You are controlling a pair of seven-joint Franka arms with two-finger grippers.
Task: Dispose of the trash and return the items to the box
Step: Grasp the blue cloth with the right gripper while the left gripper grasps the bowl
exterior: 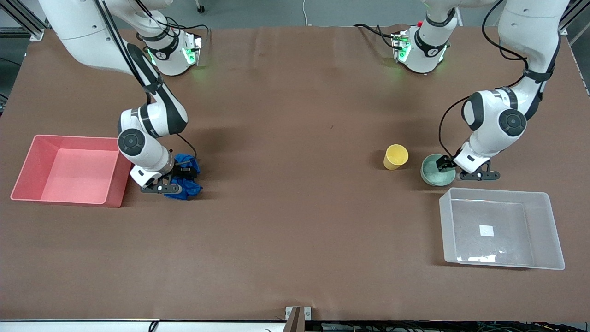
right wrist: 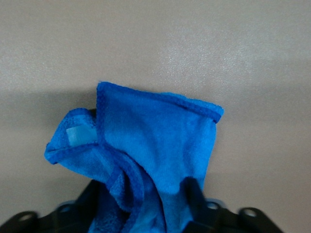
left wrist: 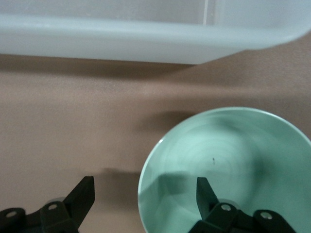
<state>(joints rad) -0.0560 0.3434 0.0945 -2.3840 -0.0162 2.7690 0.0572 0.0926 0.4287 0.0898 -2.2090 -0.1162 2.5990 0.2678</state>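
Right gripper [right wrist: 141, 204] down on blue cloth [exterior: 186, 175] beside pink bin [exterior: 32, 161], fingers straddling it, grip unclear. Left gripper [left wrist: 146, 194] released, straddling green bowl [left wrist: 228, 165] rim beside cup [exterior: 395, 157].

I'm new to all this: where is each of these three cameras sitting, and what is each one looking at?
Front view: high across the table, facing both arms; shows the pink bin, blue cloth, yellow cup, green bowl and clear box.
Left wrist view: on the left arm's wrist, looking down past the left pincer straddling the bowl's rim, the box close by.
Right wrist view: on the right arm's wrist, looking down at the cloth between the right pincer's fingers.
Shared: bowl and box in front and left wrist views; cloth in front and right wrist views.
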